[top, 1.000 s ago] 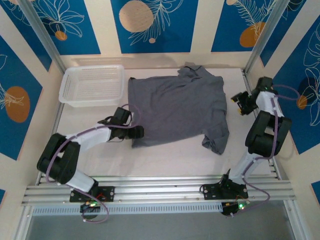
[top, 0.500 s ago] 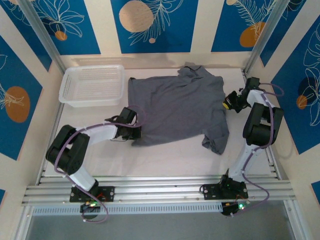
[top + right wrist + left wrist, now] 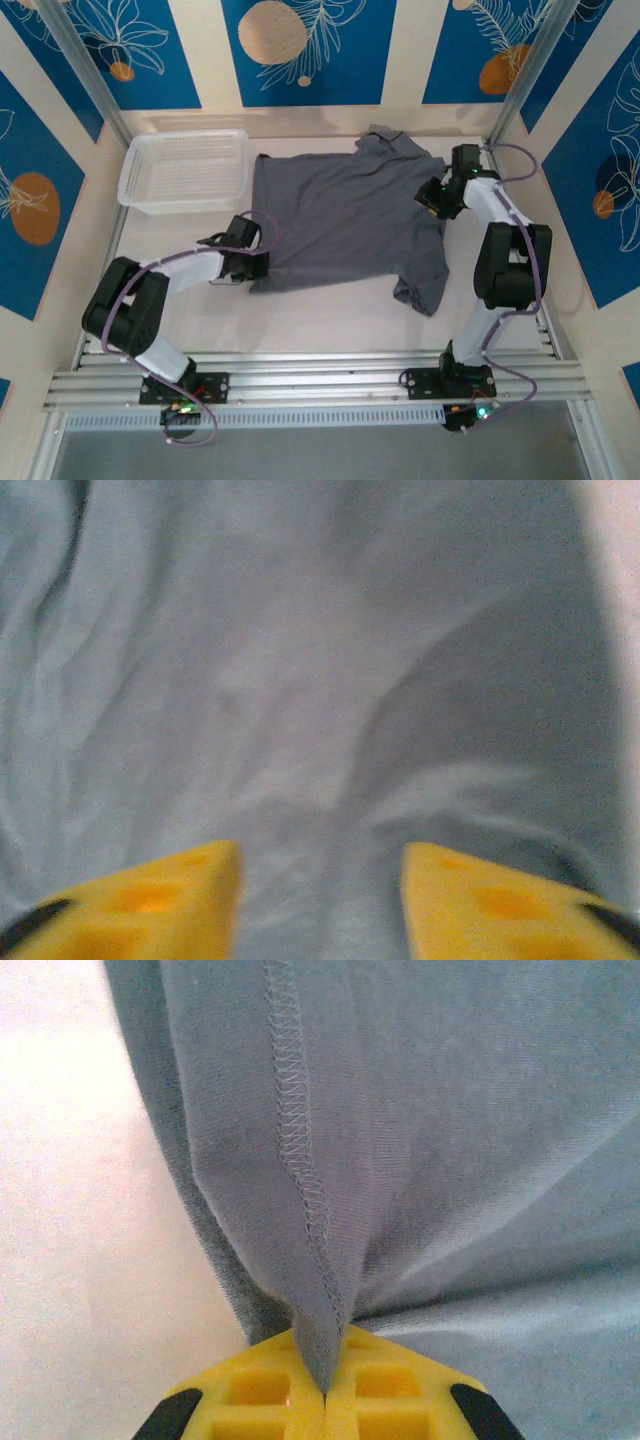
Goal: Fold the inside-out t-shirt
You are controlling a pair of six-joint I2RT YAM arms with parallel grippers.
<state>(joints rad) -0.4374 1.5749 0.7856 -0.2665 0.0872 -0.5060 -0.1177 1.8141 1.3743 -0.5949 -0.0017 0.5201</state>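
Observation:
The inside-out t-shirt (image 3: 345, 215), plain slate grey, lies spread across the middle of the table with its lower right part bunched. My left gripper (image 3: 255, 265) is at the shirt's near left corner. In the left wrist view its yellow fingers (image 3: 250, 1400) are shut on a pinched fold of the shirt (image 3: 450, 1160), along a stitched seam. My right gripper (image 3: 432, 195) sits at the shirt's right side near the sleeve. In the right wrist view the right gripper (image 3: 320, 880) is open, fingers (image 3: 170, 890) apart just over the grey cloth (image 3: 300, 680).
A white mesh-sided basket (image 3: 185, 170) stands at the far left, just left of the shirt. Metal frame posts rise at both back corners, and a rail (image 3: 320, 375) runs along the near edge. Bare table shows in front of the shirt.
My left gripper went in to the shirt's near left corner and shut on it. The right arm swung in from the table's right edge onto the shirt's right side. The bunched lower right part shifted left.

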